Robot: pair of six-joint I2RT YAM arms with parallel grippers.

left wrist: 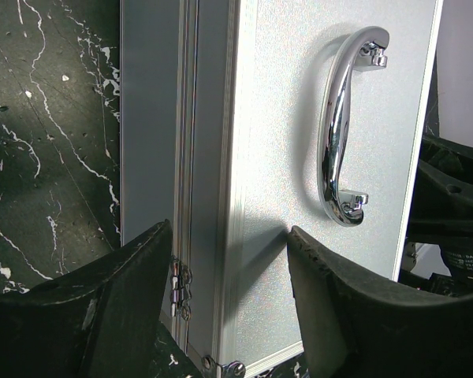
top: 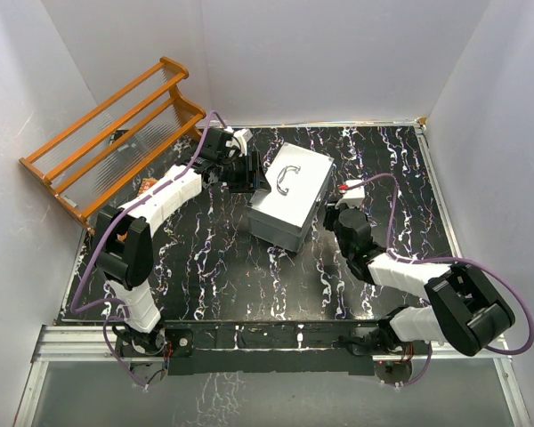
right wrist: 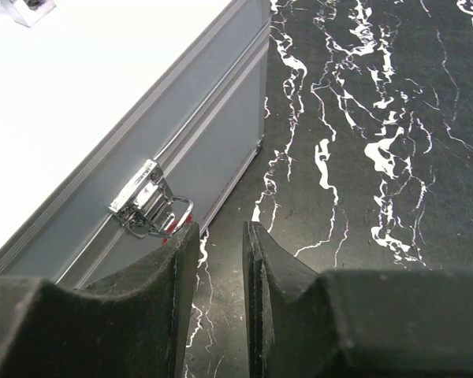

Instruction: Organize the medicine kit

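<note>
— Medicine kit (top: 289,197): where does it sit?
— On the tabletop (top: 205,267), around the middle, lid shut, handle (left wrist: 343,126) on top, an arm on either side.
— Left claw (left wrist: 229,236)?
— Spread wide over the kit's hinged edge; whether it touches, I cannot tell.
— Right claw (right wrist: 221,232)?
— Narrow gap, holding nothing, just beside the side latch (right wrist: 146,205).

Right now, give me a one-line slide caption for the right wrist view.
Right gripper, fingers narrowly apart, poised beside the chrome latch on the light-grey metal case, over the black white-veined tabletop.
</note>
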